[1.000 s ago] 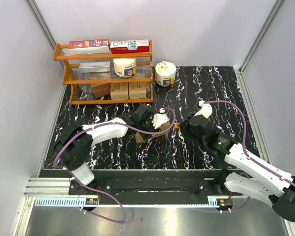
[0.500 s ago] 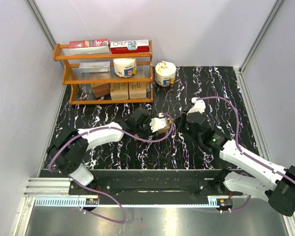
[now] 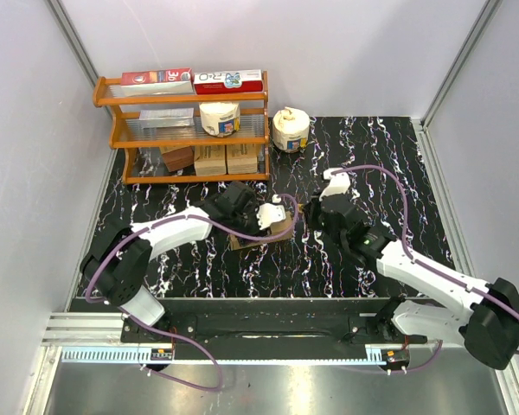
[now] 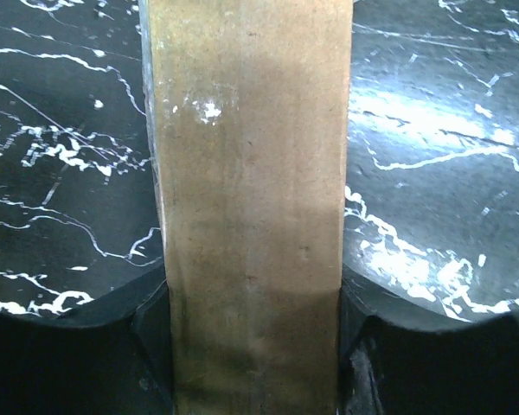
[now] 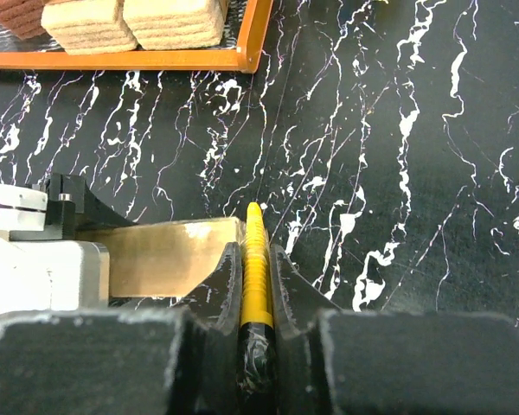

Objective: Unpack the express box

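The express box [image 3: 249, 237], a plain brown carton, lies on the black marble table in front of the shelf. My left gripper [image 3: 265, 220] is shut on it. In the left wrist view the box [image 4: 251, 190] fills the gap between both fingers [image 4: 151, 333]. My right gripper [image 3: 311, 213] is shut on a thin yellow ribbed tool [image 5: 256, 251], tip pointing forward. In the right wrist view the tool's tip lies right beside the box's end [image 5: 169, 253]. I cannot tell whether they touch. The left gripper's white body [image 5: 35, 259] hides the rest of the box there.
An orange shelf rack [image 3: 186, 130] stands at the back left, with red-and-white cartons [image 3: 193, 81] on top, a white roll [image 3: 219, 118] and small brown boxes [image 3: 212, 159]. A white tub [image 3: 291, 130] sits on the table to its right. Grey walls close in both sides.
My left gripper has pulled the box a little to the left. My right gripper has moved left with the yellow tool, up to the box's right end.
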`<state>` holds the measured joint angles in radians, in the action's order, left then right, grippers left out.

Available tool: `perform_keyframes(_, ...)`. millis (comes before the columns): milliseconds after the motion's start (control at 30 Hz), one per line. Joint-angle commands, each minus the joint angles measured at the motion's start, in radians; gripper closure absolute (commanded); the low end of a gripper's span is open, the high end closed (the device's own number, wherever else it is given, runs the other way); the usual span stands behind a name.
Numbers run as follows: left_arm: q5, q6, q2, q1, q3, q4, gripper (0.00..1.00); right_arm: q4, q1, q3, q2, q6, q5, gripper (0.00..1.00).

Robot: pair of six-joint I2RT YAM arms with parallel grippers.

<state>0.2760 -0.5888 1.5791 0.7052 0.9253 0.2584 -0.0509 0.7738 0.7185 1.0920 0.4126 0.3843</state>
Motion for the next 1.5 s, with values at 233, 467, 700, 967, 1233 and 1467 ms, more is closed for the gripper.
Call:
perform_keyframes(233,0.21,-0.059,0.036,-0.044,0.096,0.203,0.49,0.118,-0.008,0.025,0.031,-0.032,-0.024,1.0)
perform_keyframes(467,0.206,-0.054,0.055,-0.049,0.103,0.214,0.49,0.065,-0.008,0.015,-0.004,0.034,-0.091,1.0)
perform_keyframes(700,0.14,-0.036,0.044,-0.049,0.072,0.173,0.49,-0.039,-0.008,-0.01,-0.052,0.075,-0.096,1.0)
perform_keyframes(967,0.088,-0.025,0.013,-0.047,0.023,0.133,0.5,-0.069,-0.01,0.002,-0.032,0.077,-0.122,1.0)
perform_keyframes(1233,0.084,-0.028,0.018,-0.049,0.021,0.142,0.5,-0.056,-0.008,0.009,-0.018,0.071,-0.105,1.0)
perform_keyframes(1467,0.088,-0.029,0.024,-0.047,0.026,0.148,0.51,-0.027,-0.008,0.018,-0.024,0.06,-0.059,1.0)
